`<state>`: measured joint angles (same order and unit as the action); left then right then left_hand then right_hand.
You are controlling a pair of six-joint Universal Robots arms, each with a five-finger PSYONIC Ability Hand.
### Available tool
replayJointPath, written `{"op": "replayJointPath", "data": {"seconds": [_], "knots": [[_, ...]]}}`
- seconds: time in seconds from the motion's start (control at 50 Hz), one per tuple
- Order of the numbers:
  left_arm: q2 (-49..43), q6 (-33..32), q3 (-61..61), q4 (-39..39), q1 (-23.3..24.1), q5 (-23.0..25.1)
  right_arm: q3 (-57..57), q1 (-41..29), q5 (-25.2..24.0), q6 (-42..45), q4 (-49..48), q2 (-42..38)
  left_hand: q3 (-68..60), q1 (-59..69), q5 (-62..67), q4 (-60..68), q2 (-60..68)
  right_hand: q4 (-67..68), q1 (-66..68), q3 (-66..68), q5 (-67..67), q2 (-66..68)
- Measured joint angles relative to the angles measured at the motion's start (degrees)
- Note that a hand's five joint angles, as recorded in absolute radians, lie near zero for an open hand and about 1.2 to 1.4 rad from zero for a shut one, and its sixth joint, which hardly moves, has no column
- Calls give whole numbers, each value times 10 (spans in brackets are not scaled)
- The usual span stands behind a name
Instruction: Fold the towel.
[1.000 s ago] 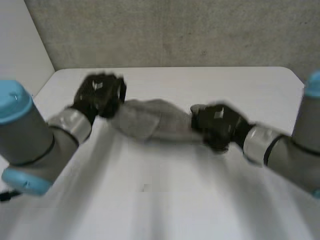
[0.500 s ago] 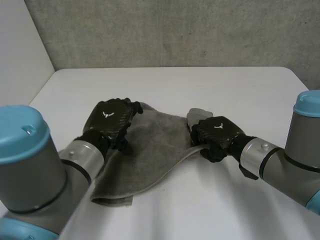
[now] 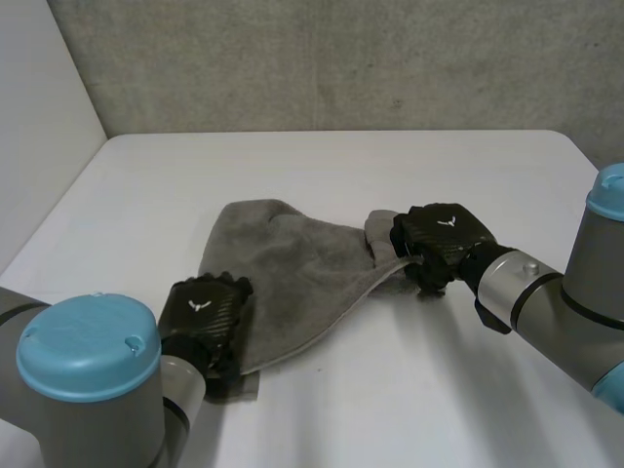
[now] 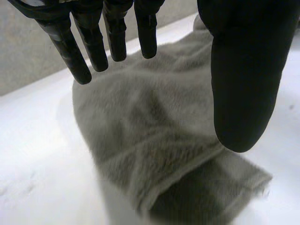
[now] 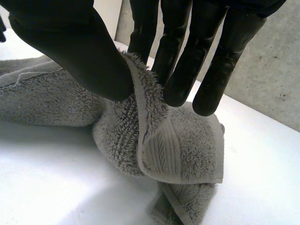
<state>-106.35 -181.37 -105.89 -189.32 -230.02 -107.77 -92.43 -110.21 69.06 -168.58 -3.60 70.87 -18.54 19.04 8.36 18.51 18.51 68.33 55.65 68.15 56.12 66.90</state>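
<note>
A grey towel point(image 3: 292, 283) lies rumpled and partly folded on the white table point(image 3: 322, 166). My left hand point(image 3: 203, 320) hovers over the towel's near left corner, fingers point(image 4: 84, 42) straight and spread, with nothing in them; the towel point(image 4: 150, 136) lies under them. My right hand point(image 3: 439, 242) is at the towel's right end. There its thumb point(image 5: 79, 51) and fingers point(image 5: 178, 56) pinch a bunched edge of the towel point(image 5: 159, 140), lifting it a little off the table.
A grey wall point(image 3: 322, 58) rises behind the table's far edge. Bare white tabletop point(image 3: 409, 390) lies in front of the towel and to both sides.
My left hand has let go of the towel and pulled back toward the near left. The towel has dropped and spread on the table. The right hand keeps its pinch.
</note>
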Motion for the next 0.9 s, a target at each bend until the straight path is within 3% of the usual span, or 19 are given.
{"op": "replayJointPath", "data": {"seconds": [0.28,0.38,0.4,0.52,0.72,0.9], "knots": [[-28,0,-16,-2,-26,5,5,0,3,0,-4,-2,-12,5,13,12,12,0,0,0,0,0],[-38,0,-13,-6,-30,5,6,0,8,2,-6,-4,-110,110,112,111,113,0,0,0,0,0],[-43,0,-12,-12,-34,5,7,0,9,3,-6,-4,-209,214,211,210,210,0,0,0,0,0],[-60,-11,-5,-37,-54,7,11,-1,11,8,-6,-8,-442,440,439,437,443,0,0,0,0,0],[-111,-134,78,-67,-111,10,81,-7,13,85,43,-47,-508,475,500,508,509,0,0,0,0,0],[-4,-227,118,-44,-128,30,143,-1,16,234,183,3,-511,485,506,512,512,0,0,0,0,0]]}}
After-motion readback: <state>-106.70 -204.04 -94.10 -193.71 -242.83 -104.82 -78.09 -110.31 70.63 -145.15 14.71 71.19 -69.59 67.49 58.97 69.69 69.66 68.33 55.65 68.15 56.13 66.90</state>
